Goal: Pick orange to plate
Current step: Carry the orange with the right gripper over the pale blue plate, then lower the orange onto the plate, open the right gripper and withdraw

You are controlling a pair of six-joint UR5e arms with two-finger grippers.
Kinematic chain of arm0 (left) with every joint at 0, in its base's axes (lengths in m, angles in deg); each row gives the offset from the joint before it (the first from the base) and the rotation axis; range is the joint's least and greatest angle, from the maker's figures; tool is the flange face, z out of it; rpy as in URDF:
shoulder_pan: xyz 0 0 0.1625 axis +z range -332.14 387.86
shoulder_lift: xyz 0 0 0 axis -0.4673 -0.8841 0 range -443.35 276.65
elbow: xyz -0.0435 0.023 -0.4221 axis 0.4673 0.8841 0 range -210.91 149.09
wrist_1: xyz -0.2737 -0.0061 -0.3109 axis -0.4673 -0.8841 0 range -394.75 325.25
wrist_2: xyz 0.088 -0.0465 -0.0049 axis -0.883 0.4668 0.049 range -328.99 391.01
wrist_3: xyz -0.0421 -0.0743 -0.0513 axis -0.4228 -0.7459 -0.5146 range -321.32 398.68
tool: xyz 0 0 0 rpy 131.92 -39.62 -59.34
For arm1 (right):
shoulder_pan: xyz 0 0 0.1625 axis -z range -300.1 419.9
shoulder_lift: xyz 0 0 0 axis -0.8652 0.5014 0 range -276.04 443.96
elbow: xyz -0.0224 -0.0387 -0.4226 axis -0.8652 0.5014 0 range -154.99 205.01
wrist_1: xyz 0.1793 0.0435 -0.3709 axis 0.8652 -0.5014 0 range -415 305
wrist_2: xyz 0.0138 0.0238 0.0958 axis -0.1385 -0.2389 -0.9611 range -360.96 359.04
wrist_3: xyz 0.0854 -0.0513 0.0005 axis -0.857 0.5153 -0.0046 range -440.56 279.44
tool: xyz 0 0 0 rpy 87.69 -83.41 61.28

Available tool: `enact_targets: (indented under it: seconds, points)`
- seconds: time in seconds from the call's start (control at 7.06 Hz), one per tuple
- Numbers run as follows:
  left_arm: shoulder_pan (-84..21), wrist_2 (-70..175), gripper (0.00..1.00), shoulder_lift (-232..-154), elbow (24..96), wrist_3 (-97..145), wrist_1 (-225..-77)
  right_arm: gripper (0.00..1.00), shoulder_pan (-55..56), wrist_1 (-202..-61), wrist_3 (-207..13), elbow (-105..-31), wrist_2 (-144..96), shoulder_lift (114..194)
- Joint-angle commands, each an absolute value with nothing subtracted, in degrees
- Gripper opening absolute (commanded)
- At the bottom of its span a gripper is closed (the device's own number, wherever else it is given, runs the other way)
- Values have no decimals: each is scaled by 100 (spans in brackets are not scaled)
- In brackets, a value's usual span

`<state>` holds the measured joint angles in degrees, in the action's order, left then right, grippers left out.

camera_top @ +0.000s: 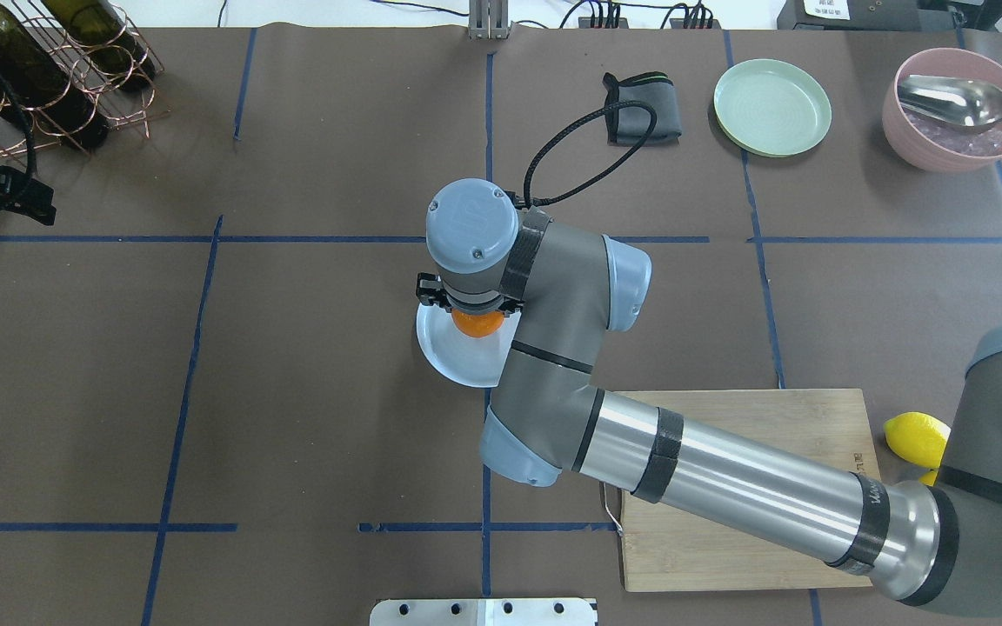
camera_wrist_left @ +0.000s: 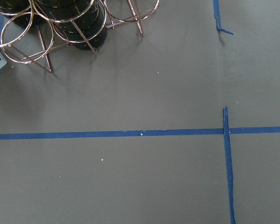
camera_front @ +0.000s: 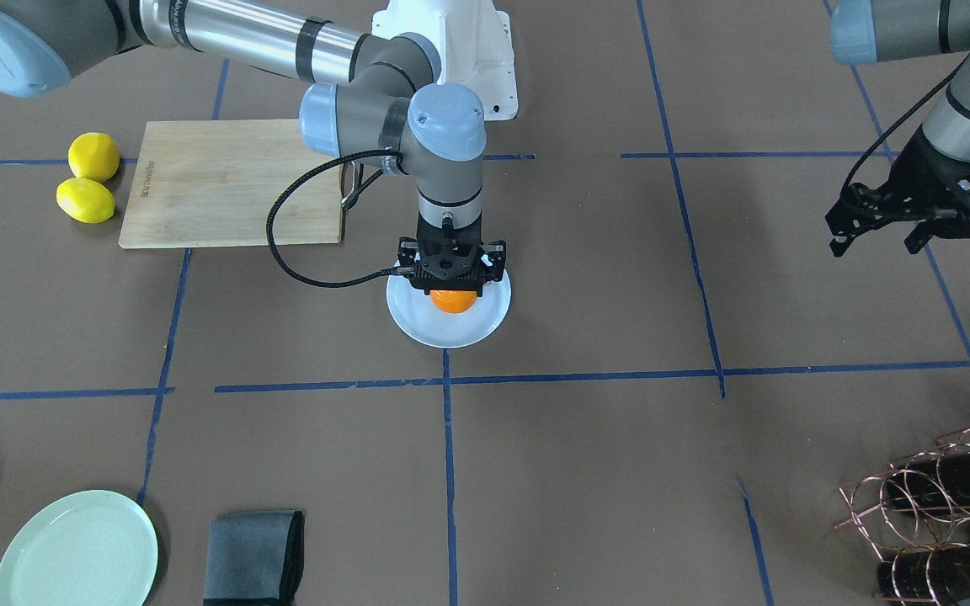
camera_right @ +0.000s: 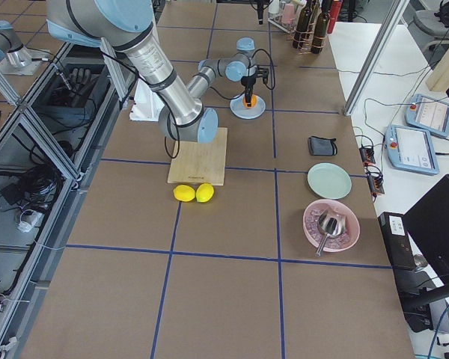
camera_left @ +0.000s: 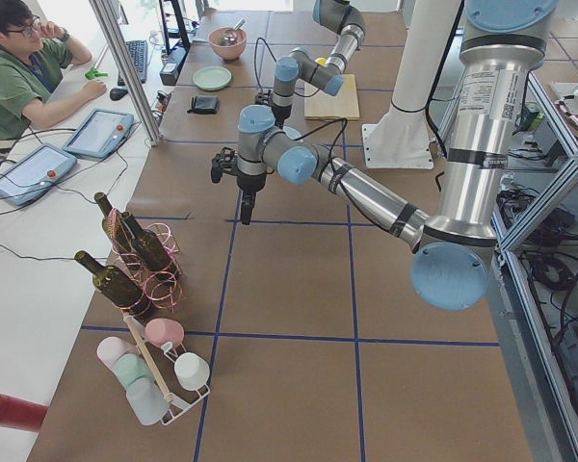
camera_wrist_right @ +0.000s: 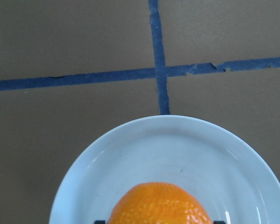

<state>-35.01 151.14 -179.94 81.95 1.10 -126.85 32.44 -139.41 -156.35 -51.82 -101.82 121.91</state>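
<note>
The orange (camera_front: 454, 301) sits between the fingers of my right gripper (camera_front: 452, 288), which is opening around it directly over the small white plate (camera_front: 451, 330) near the table's middle. In the right wrist view the orange (camera_wrist_right: 161, 205) fills the lower edge, with the plate (camera_wrist_right: 168, 149) spread beneath it. I cannot tell whether the fruit touches the plate. From overhead, the orange (camera_top: 477, 323) peeks out under the wrist, within the outline of the plate (camera_top: 457, 361). My left gripper (camera_front: 876, 240) hangs open and empty, far off to the side above bare table.
Two lemons (camera_front: 89, 181) lie beside a wooden cutting board (camera_front: 232, 181). A pale green plate (camera_front: 77, 551) and a grey folded cloth (camera_front: 253, 555) sit at the operators' edge. A copper wine rack with bottles (camera_front: 948, 513) stands near the left arm. A pink bowl with a spoon (camera_top: 958, 109) is far right.
</note>
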Motion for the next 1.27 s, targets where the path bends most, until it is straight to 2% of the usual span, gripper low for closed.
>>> enact_targets:
  seconds: [0.0, 0.28, 0.42, 0.57, 0.85, 1.13]
  points:
    - [-3717, 15125, 100, -17819, 8186, 535, -12695, 100, 3213, -13850, -15545, -5189, -10194, 12149]
    - [-3919, 15116, 100, -17739, 8142, 922, -12695, 100, 3012, -14181, -15492, -5468, -10238, 12096]
    - [-4103, 15125, 100, -17617, 8142, 1237, -12695, 100, 2820, -14845, -15091, -5949, -10308, 12192]
    - [-4479, 15133, 100, -17442, 8116, 1719, -12669, 100, 2522, -15644, -14452, -6781, -10474, 12515]
    - [-5076, 15815, 100, -17073, 7845, 2876, -12651, 100, 1470, -15836, -13283, -8041, -11525, 13716]
    - [-5868, 16170, 100, -17036, 6951, 4091, -12634, 100, 414, -15784, -11833, -8353, -12440, 14579]
